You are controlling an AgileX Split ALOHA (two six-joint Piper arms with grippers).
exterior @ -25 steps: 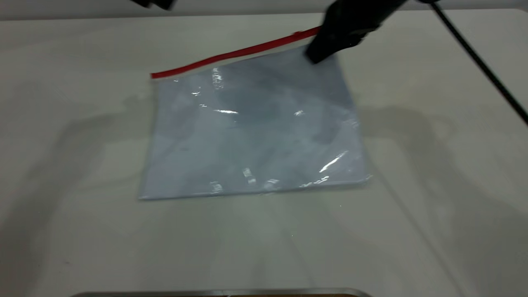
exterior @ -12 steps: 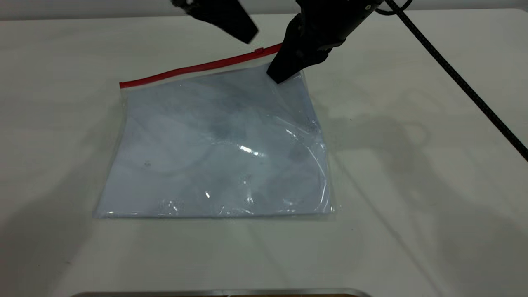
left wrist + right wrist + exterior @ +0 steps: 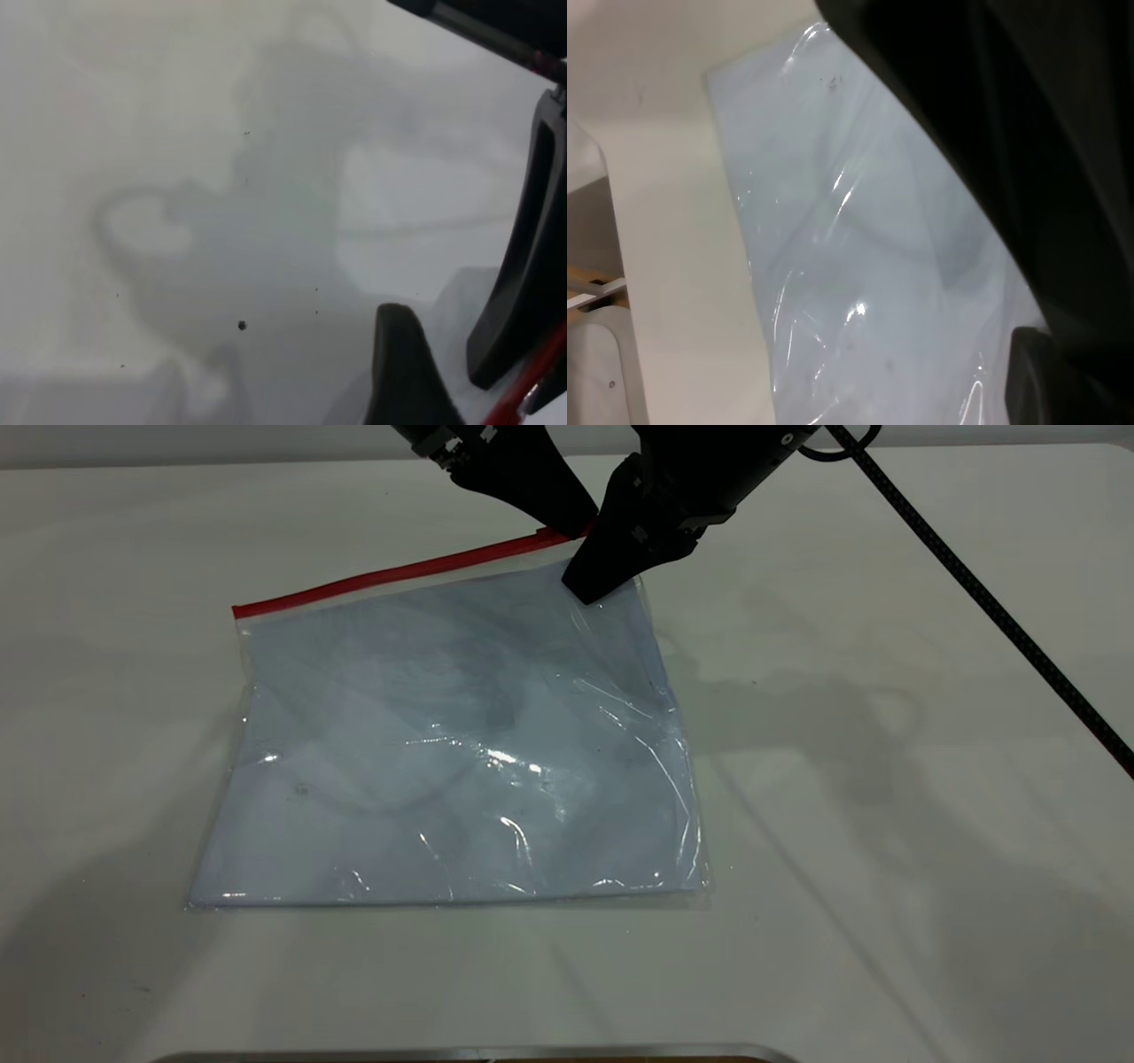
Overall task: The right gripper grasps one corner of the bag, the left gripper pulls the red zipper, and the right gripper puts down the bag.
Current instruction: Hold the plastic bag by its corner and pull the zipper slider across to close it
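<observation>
The bag, a clear pouch with pale bluish sheets inside, is held up over the white table. The red zipper runs along its far edge. My right gripper, with the braided cable, is shut on the bag's far right corner, where the red strip ends. The right wrist view shows the plastic caught between its black fingers. My left gripper is down at the zipper's right end, just beside the right gripper. In the left wrist view its fingers stand apart with the red strip running close by.
The braided cable crosses the table's right side in the air. A metal edge lies along the near border. The table's edge and a white frame show in the right wrist view.
The bag has moved to the left and nearer with the right gripper still on its corner. The left gripper has come down from the far side to the zipper's right end.
</observation>
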